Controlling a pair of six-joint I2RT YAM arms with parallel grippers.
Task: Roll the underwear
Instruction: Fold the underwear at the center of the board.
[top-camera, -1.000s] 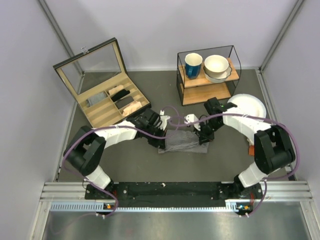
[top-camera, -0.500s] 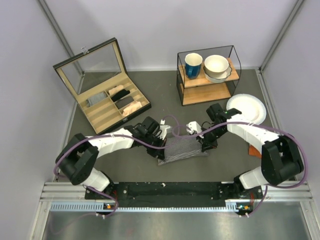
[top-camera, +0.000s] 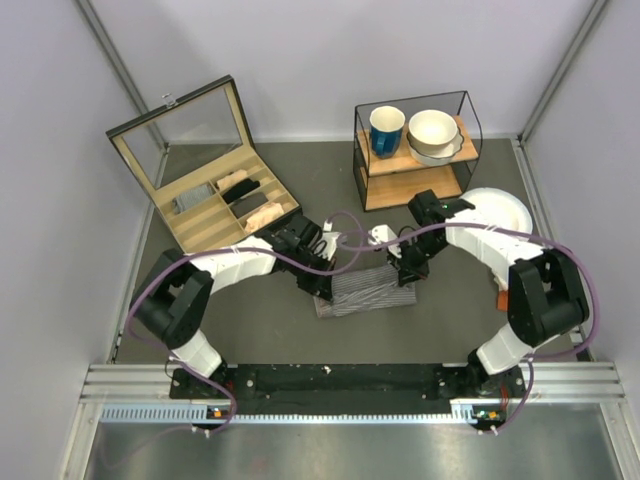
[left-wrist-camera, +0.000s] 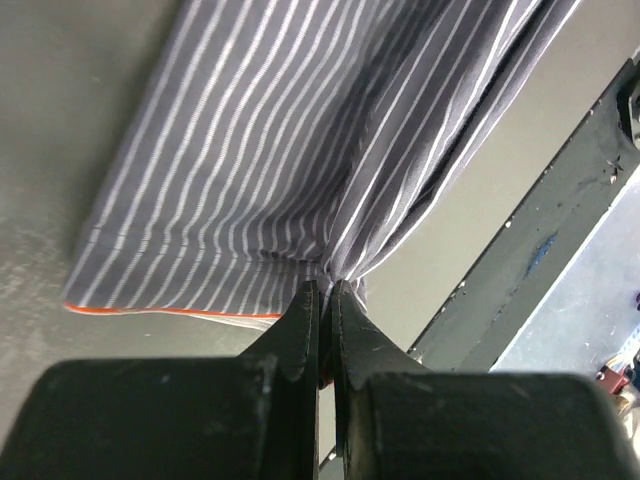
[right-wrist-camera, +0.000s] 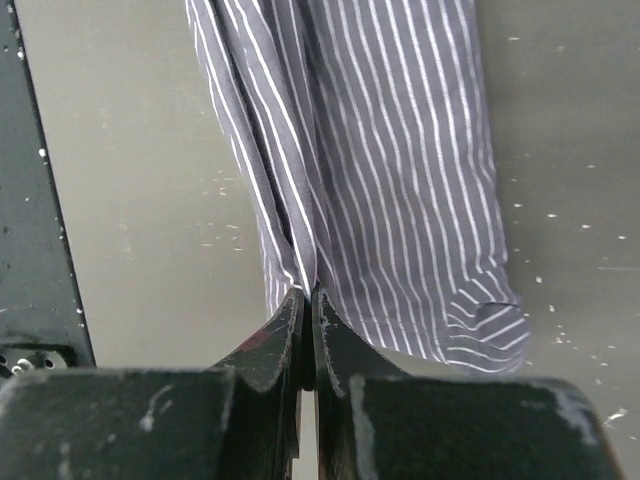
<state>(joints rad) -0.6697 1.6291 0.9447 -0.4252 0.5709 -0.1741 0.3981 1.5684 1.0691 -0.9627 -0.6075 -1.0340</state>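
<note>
Tabletop (top-camera: 250, 320) in grey, enclosed by white walls (top-camera: 320, 60). Beyond the left gripper (left-wrist-camera: 322, 290), to its left, we see an open wooden box (top-camera: 205, 232) whose compartments hold fabric rolls (top-camera: 240, 190). Beyond the right gripper (right-wrist-camera: 307, 295), a wire-framed shelf (top-camera: 412, 160) carries a blue mug (top-camera: 386, 130) and stacked bowls (top-camera: 433, 131), with a white plate (top-camera: 497, 212) to that gripper's right. Between the two grippers lies the underwear (top-camera: 368, 290), grey with white stripes, partly folded. Each gripper pinches a gathered edge of it between closed fingers, one at either end.
</note>
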